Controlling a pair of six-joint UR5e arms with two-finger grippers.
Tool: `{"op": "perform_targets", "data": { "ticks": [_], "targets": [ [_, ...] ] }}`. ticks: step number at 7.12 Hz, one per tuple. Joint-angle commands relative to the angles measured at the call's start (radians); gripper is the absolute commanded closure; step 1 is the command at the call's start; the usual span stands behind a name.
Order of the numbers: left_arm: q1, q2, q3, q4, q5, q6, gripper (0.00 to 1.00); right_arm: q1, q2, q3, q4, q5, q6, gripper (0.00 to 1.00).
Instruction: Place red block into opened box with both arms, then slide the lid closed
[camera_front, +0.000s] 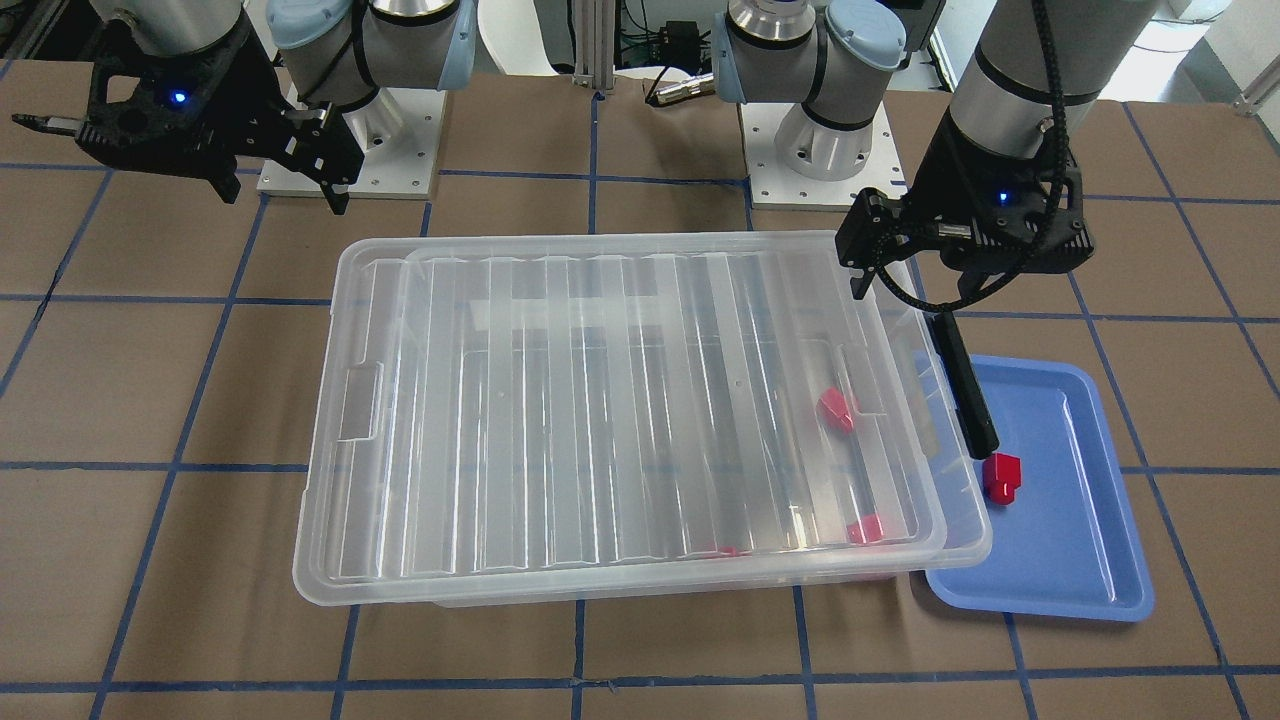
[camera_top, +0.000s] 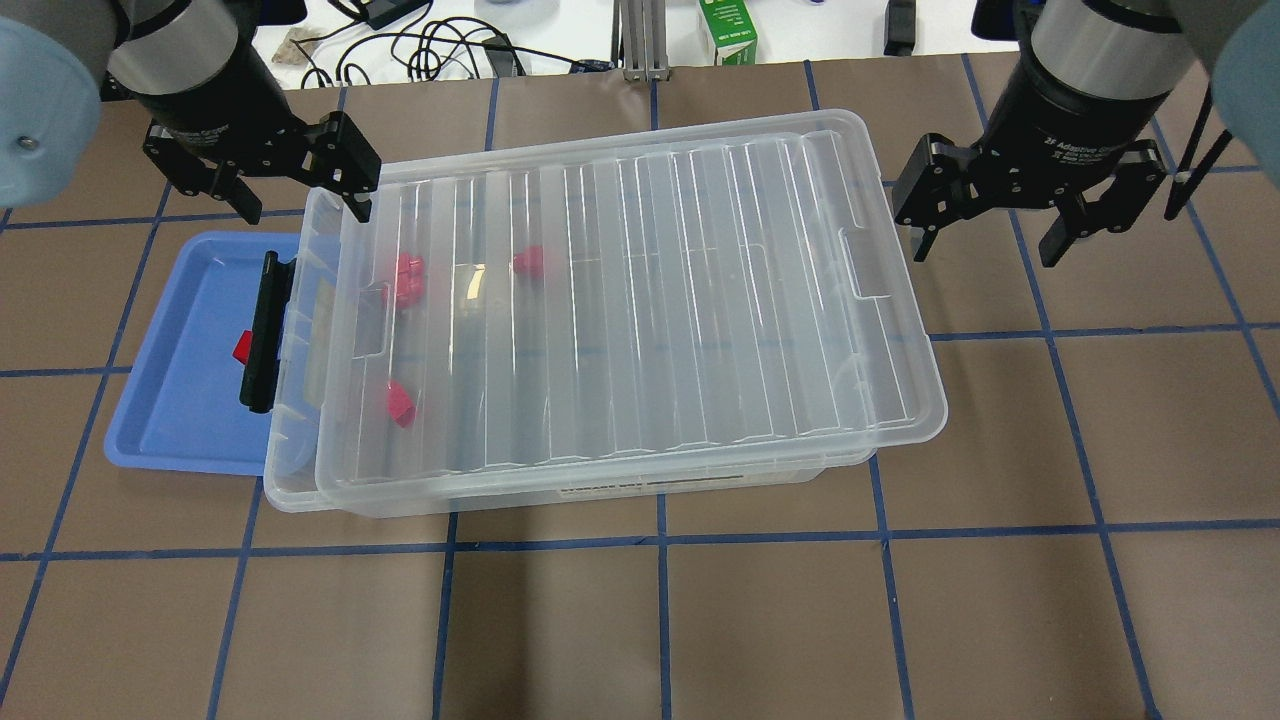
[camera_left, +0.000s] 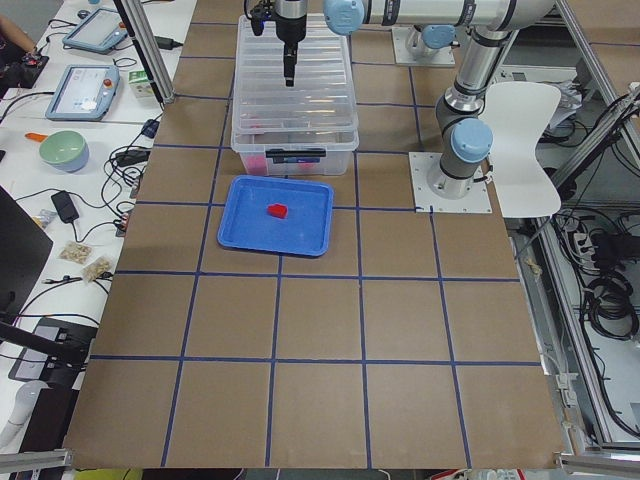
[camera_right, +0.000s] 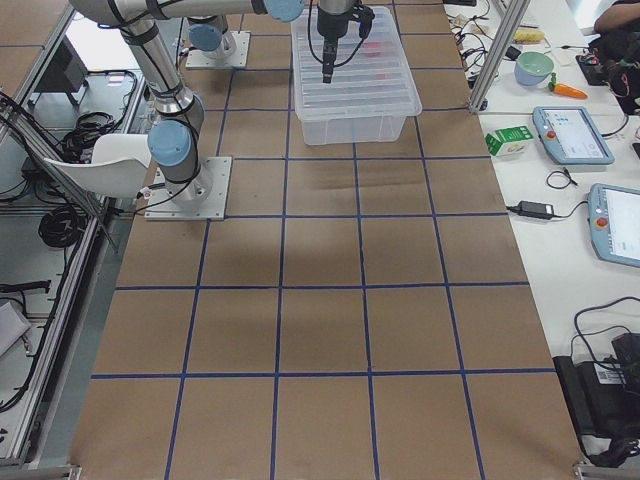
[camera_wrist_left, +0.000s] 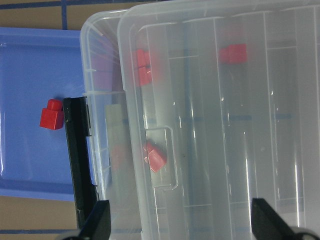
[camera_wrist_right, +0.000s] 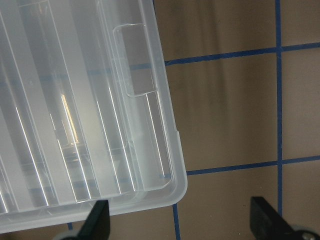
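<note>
The clear box (camera_top: 288, 478) lies mid-table with the ribbed lid (camera_top: 650, 300) over nearly all of it. Only a narrow strip at the blue-tray end stays uncovered. One red block (camera_top: 242, 347) (camera_front: 1002, 477) (camera_wrist_left: 51, 114) rests in the blue tray (camera_top: 170, 420). Three more red blocks (camera_top: 405, 275) (camera_top: 528, 262) (camera_top: 400, 403) show through the lid inside the box. My left gripper (camera_top: 300, 200) (camera_front: 910, 290) (camera_wrist_left: 182, 225) hovers open above the box's tray end, holding nothing. Off the opposite end, above the table, hangs my right gripper (camera_top: 990, 240) (camera_front: 280, 190) (camera_wrist_right: 182, 225), open and holding nothing.
A black bar (camera_top: 265, 330) (camera_front: 965, 385) lies along the box's end, between the box and the red block in the tray. A green carton (camera_top: 727, 30) and cables sit past the table's far edge. Brown table surface (camera_top: 660, 620) with blue tape lines lies in front of the box.
</note>
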Motion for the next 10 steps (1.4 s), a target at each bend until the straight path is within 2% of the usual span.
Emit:
{"op": "perform_targets", "data": {
  "ticks": [1,5,10],
  "targets": [
    [0.002,0.0,0.0,0.0,0.0,0.0,0.0,0.0,0.002,0.0,-0.003,0.0,0.001,0.0],
    [0.0,0.0,0.0,0.0,0.0,0.0,0.0,-0.009,0.012,0.002,-0.019,0.002,0.002,0.0],
    [0.002,0.003,-0.002,0.0,0.002,0.0,0.0,-0.014,0.221,0.0,-0.232,0.0,-0.052,0.0]
  ]
}}
